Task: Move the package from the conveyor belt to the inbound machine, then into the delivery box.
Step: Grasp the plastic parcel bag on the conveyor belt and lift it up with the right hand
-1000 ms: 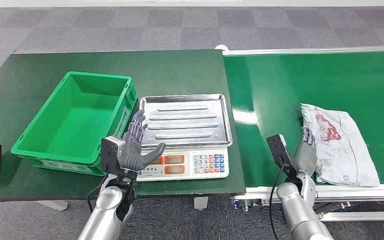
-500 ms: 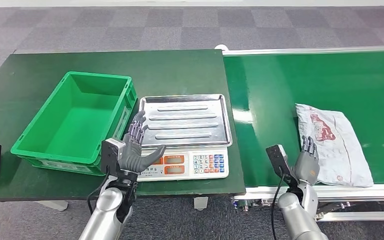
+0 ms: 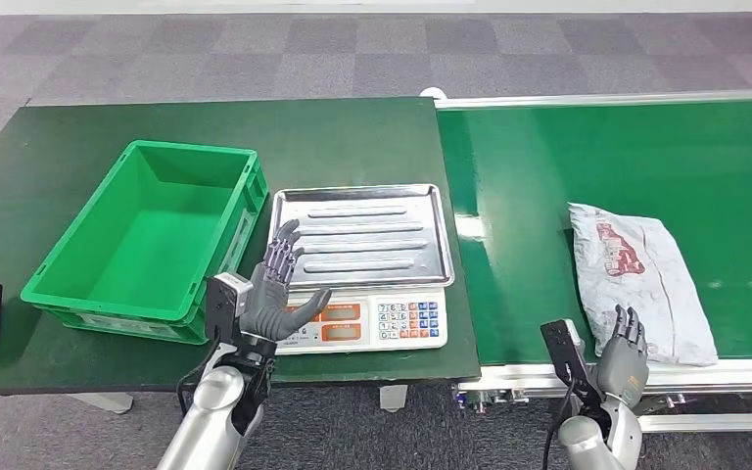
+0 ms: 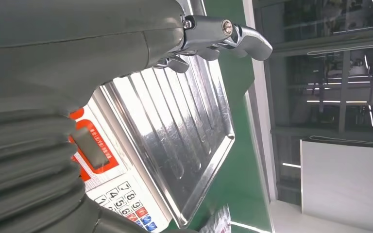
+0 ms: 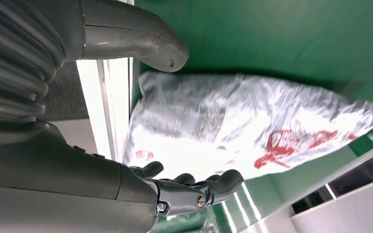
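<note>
Just ahead of right hand (image 3: 623,354), released, fingers apart, empty: crumpled white plastic package with red print (image 3: 639,281), flat on green conveyor belt (image 3: 587,157), untouched. Step: first pickup, not begun. Next: reach forward, close over near edge. Left hand (image 3: 276,292): spread, empty, over grey electronic scale with ribbed steel tray (image 3: 362,238); green plastic crate (image 3: 147,235) beyond. Grey carpet-tile floor.
</note>
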You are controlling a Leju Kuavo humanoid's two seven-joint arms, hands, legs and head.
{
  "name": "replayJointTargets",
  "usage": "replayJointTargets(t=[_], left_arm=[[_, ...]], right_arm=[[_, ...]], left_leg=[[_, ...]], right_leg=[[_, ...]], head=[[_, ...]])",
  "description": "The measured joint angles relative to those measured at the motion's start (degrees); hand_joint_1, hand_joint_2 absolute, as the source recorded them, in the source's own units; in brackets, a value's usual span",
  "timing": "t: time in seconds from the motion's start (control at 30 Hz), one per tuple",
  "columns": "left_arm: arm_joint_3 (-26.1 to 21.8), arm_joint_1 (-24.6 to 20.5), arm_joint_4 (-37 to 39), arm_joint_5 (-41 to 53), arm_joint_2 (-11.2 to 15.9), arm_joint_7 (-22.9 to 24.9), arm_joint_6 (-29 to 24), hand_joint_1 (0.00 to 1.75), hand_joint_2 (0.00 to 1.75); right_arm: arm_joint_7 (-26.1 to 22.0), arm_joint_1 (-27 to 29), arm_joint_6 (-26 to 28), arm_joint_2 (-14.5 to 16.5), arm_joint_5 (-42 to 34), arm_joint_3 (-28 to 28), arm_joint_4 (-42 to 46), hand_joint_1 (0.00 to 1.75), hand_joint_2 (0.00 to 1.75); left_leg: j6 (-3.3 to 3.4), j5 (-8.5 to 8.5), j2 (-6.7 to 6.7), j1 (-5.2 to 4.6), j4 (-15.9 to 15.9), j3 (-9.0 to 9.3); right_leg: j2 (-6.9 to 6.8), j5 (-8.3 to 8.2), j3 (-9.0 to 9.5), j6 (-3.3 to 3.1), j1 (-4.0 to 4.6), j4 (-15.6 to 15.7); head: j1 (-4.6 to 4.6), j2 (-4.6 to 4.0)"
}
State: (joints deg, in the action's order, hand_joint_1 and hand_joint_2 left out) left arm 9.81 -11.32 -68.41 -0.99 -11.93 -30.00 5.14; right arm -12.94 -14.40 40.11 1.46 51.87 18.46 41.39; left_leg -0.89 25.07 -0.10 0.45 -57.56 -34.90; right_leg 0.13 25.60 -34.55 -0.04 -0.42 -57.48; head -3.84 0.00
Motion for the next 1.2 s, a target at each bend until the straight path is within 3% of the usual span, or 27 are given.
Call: replayJointTargets(t=[0.47,0.67,0.97,1.2], left_arm=[[0.0,0.0,0.4,0.0,0.1,0.2,0.4,0.00,1.75],[0.0,-0.2,0.2,0.0,0.2,0.3,0.5,0.00,1.75],[0.0,0.2,-2.2,0.0,0.5,0.6,0.8,0.00,1.75],[0.0,0.6,-3.2,0.0,0.7,0.8,0.9,0.00,1.75]], right_arm=[[3.0,-3.7,-0.1,0.0,4.0,1.6,1.2,0.00,1.75],[6.7,-8.8,-2.3,-1.4,5.7,1.5,-4.1,0.00,1.75],[16.3,-15.7,-8.7,-5.1,11.5,-1.0,-14.5,0.00,1.75],[17.7,-17.4,-10.2,-6.2,11.9,-1.6,-18.2,0.00,1.75]], left_leg=[[0.00,-0.01,-0.01,0.00,0.0,0.00],[0.02,-0.04,-0.01,0.00,0.0,0.00],[0.03,-0.05,-0.04,-0.01,0.0,-0.01],[0.03,-0.04,-0.05,-0.01,0.0,-0.02]], right_leg=[[0.01,-0.01,0.01,0.00,-0.01,0.0],[0.00,-0.03,0.03,0.01,-0.02,0.0],[-0.04,-0.03,0.04,0.03,-0.04,0.0],[-0.04,-0.03,0.03,0.03,-0.04,0.0]], head=[[0.00,0.00],[0.00,0.00],[-0.01,0.00],[-0.01,0.00]])
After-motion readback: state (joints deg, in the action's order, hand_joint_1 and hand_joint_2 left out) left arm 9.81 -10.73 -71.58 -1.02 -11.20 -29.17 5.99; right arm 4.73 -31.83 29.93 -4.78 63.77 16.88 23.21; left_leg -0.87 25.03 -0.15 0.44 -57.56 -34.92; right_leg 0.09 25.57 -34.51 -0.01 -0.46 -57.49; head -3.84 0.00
